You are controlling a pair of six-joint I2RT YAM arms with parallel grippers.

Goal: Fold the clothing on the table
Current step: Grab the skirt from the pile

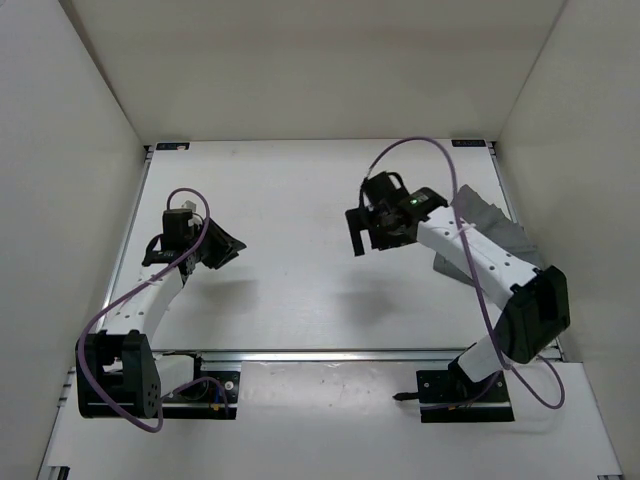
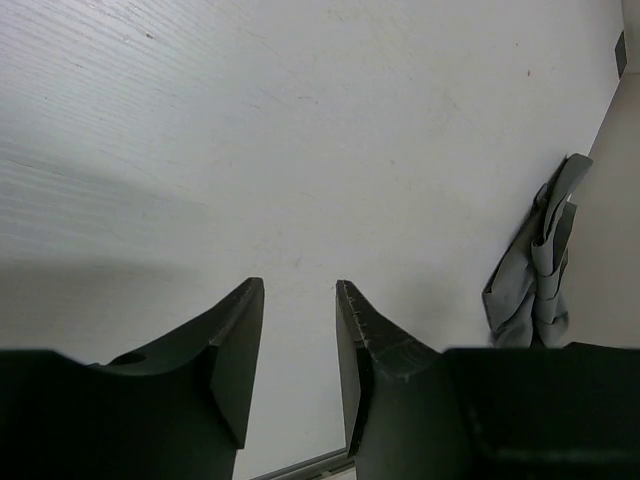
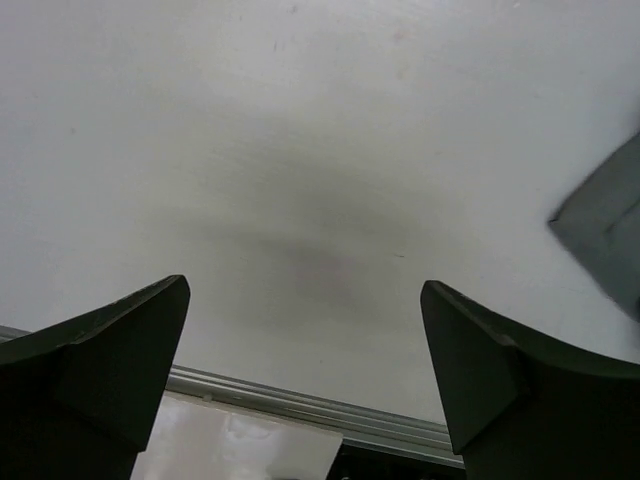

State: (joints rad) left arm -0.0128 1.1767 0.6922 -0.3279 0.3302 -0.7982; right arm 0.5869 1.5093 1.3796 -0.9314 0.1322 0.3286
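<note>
Hovering above the worktop (image 1: 290,200), left pincer (image 2: 298,285) part-spread, right pincer (image 3: 305,285) gaping wide, both gripping nothing. Crumpled at the right edge by the wall (image 1: 570,150), behind the right arm (image 1: 480,260): grey pleated clothing (image 1: 495,222).
</note>
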